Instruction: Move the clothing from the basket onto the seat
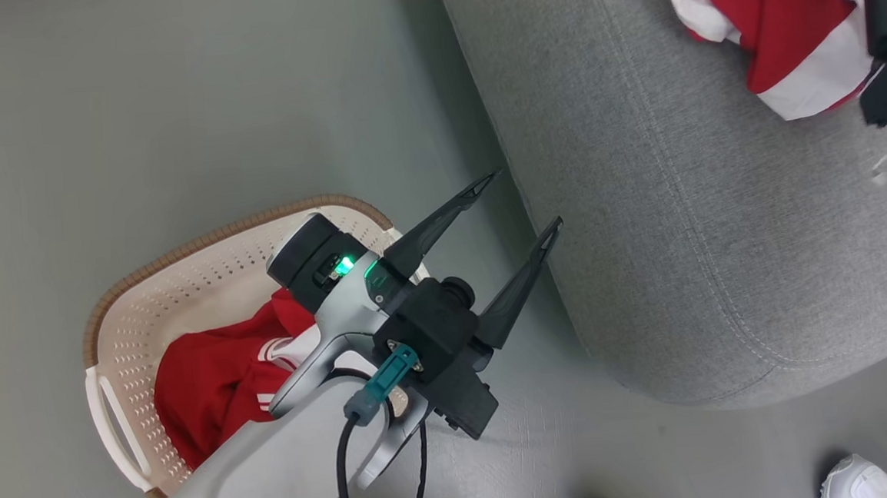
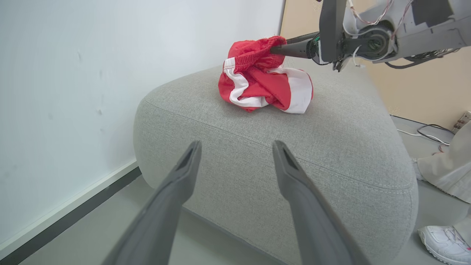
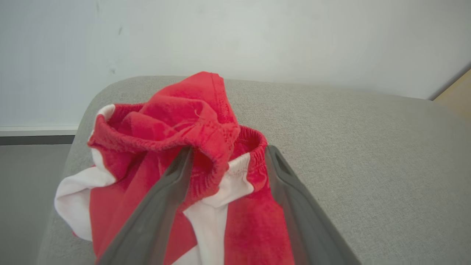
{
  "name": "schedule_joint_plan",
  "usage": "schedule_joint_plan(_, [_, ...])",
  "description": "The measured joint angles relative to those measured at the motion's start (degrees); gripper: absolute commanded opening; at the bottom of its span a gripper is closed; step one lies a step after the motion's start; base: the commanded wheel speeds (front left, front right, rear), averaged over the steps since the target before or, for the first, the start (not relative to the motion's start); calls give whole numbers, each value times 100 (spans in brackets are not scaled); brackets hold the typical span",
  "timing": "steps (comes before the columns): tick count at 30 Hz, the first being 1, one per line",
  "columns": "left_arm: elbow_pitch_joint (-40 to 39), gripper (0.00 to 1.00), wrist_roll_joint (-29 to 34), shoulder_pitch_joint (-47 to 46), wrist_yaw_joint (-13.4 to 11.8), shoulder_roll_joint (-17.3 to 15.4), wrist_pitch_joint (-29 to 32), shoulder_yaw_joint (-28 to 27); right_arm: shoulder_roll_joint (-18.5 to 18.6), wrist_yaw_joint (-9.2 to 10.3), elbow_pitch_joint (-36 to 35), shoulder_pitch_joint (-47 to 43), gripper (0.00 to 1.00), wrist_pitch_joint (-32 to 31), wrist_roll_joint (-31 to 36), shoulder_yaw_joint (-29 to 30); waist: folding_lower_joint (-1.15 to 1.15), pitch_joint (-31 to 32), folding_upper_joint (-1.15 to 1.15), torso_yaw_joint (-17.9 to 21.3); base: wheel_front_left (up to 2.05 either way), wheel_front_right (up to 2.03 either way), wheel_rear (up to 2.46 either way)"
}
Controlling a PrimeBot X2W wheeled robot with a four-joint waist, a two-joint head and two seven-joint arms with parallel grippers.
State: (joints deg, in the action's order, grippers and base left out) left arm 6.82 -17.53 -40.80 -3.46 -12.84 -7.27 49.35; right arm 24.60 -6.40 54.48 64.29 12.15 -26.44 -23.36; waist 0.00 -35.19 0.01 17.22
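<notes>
The left tool is waiting wide, empty. The right tool, spread, is at the crumpled red-and-white clothing on the grey fabric sofa.

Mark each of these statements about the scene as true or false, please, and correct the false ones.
1. A red and white garment lies on the grey sofa. True.
2. The basket is empty. False: red clothing lies in it.
3. The left gripper is open and holds nothing. True.
4. The basket stands on the sofa. False: it stands on the floor, beside the sofa.
5. The right gripper is shut. False: its jaws stand apart at the garment on the sofa.
</notes>
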Motion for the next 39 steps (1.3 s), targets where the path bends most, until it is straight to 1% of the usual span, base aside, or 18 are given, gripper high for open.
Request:
schedule_joint_plan(6, [244,100,-113,156,-8,43,-247,-90,-199,-19,3,-343,100,140,134,-189,0,305,0,18,0,0,0])
schedule_joint_plan(16, [655,100,-428,394,-18,252,-508,-307,-237,-25,-180,-857,100,212,163,-253,-1,964,-2,-75,0,0,0])
schedule_joint_plan(22, [920,100,-688,592,-67,344,-613,-544,-300,-25,-388,-1127,100,214,167,-230,-1,1412,-2,-230,0,0,0])
schedule_joint_plan(28, [1141,100,-828,905,-156,343,-680,-866,-413,-22,-722,-1464,100,215,169,-247,-1,1870,-2,-454,0,0,0])
schedule_joint_plan(31, [1228,100,-1014,1118,-194,331,-698,-1065,-506,-8,-915,-1712,100,215,169,-255,-1,2095,-2,-584,0,0,0])
schedule_joint_plan(35, [1304,100,-1125,1446,-256,253,-701,-1346,-595,105,-1187,-2074,100,215,172,-258,-1,2389,-2,-770,0,0,0])
schedule_joint_plan(39, [1325,100,-1252,1848,-268,211,-703,-1629,-726,297,-1504,-2549,100,218,171,-240,-1,2672,-2,-959,0,0,0])
